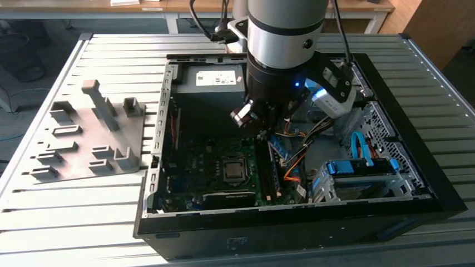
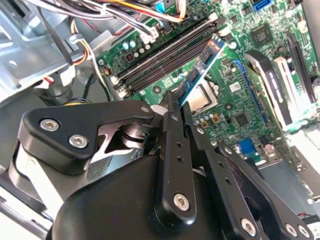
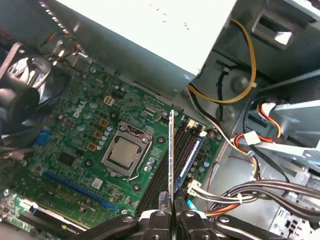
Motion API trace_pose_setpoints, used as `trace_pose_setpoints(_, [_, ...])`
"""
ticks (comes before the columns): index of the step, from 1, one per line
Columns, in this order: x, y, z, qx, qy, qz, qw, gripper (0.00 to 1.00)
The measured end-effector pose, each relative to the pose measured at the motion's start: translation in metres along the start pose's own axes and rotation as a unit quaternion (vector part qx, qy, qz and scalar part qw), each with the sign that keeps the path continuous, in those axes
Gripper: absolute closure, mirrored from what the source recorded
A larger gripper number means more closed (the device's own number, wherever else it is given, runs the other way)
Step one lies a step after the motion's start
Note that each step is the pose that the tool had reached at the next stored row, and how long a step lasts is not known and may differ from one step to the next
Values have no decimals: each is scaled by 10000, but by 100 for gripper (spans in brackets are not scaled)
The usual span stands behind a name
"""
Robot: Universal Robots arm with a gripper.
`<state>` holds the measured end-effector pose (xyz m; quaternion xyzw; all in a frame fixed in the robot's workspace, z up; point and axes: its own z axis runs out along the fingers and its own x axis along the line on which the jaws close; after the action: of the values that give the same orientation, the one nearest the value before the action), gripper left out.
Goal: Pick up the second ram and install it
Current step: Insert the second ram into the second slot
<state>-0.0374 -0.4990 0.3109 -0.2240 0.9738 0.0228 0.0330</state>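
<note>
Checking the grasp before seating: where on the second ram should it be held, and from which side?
Best pinch the second ram by its two broad faces, one of the fingers on each, coming from the edge away from the memory slots. It is thin and flat, and its slot-side edge must stay free; the gripper holds it so.

The second ram [image 2: 200, 70] is a long, thin, flat stick, blue-green with dark chips. One end is clamped between the fingers [image 2: 172, 145]. It juts out over the motherboard's dark memory slots [image 2: 165, 57], not seated in them.
</note>
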Motion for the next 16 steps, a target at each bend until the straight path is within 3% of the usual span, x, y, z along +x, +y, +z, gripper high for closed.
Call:
trace_pose_setpoints(8, [1,0,9,38,-15,514,9987,86])
trace_pose_setpoints(16, [1,-1,17,76,-30,1017,9948,86])
